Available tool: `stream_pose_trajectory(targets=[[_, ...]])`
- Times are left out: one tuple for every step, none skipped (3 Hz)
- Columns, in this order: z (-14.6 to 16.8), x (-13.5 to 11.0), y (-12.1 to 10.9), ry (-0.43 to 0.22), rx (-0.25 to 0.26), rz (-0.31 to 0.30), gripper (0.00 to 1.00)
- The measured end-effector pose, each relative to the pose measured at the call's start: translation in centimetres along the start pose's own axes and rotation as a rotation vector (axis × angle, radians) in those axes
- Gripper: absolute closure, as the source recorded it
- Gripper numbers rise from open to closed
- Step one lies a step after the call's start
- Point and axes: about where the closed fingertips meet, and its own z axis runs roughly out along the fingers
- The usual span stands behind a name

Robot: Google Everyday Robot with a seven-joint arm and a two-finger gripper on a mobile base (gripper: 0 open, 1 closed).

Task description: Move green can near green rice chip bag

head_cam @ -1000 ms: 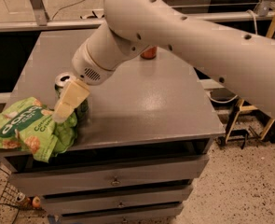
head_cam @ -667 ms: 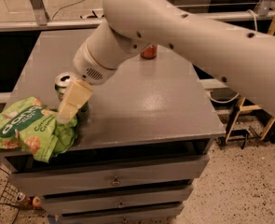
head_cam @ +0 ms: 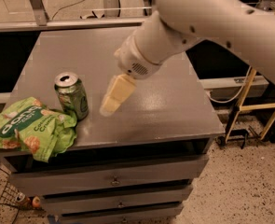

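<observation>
The green can stands upright on the grey cabinet top near its front left, silver top open. The green rice chip bag lies crumpled at the front left corner, its right edge touching or nearly touching the can's base. My gripper, cream-coloured, hangs just above the top a little to the right of the can, apart from it and holding nothing. The big white arm reaches in from the upper right.
The cabinet has drawers under the front edge. The bag overhangs the front left corner. A yellow metal frame stands on the floor to the right. A shelf rail runs behind the cabinet.
My gripper has moved right, away from the can and the bag, and now hangs over bare top. The can stands in the same spot by the bag.
</observation>
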Motion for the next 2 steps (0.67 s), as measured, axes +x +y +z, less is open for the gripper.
stream_pose_trajectory(targets=[[-2.9,6.2,-1.8,-0.032,0.038,0.094,0.00],[-4.1,7.5,-1.7,-0.042,0.054,0.125,0.00]])
